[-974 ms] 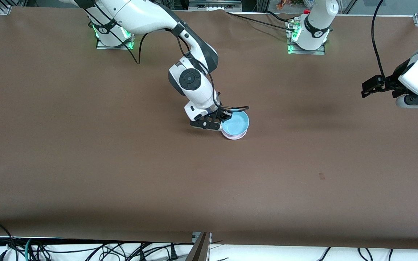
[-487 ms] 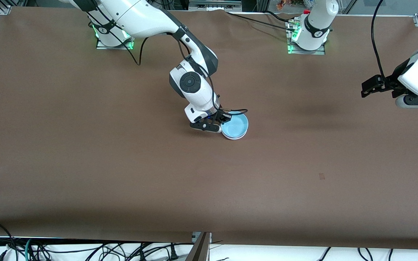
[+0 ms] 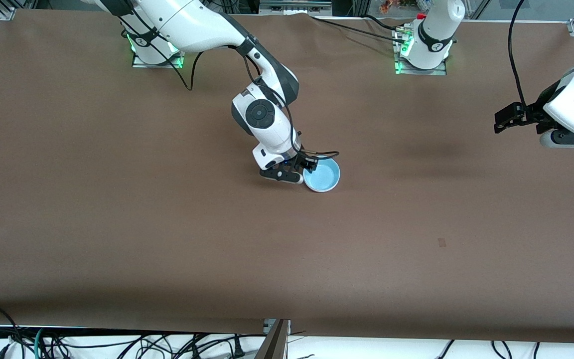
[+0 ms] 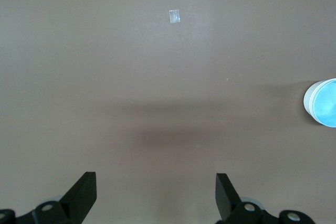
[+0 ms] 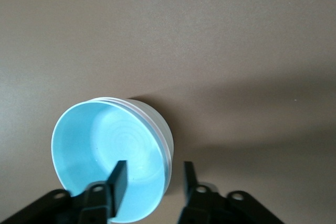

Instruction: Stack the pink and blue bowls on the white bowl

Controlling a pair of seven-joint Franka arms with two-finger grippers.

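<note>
The light blue bowl [image 3: 323,176] sits nested on top of a stack near the table's middle. Under its rim, only the white bowl's [image 5: 160,120] pale outer wall shows. The pink bowl is hidden inside the stack. My right gripper [image 3: 303,170] is low at the stack's edge toward the right arm's end. It [image 5: 154,176] is open: one finger is inside the blue bowl [image 5: 110,150], the other outside the wall, with gaps on both sides of the rim. My left gripper [image 3: 508,118] waits open above the left arm's end of the table, and it [image 4: 155,184] holds nothing.
A small pale tape mark [image 3: 441,242] lies on the brown table cover [image 3: 167,239], nearer the front camera than the stack. Cables hang past the table's front edge. The left wrist view catches the blue bowl [image 4: 323,103] at its border.
The blue bowl has settled from a tilt down flat into the stack, covering the pink bowl. My right gripper's fingers have parted off its rim. The left arm stayed still.
</note>
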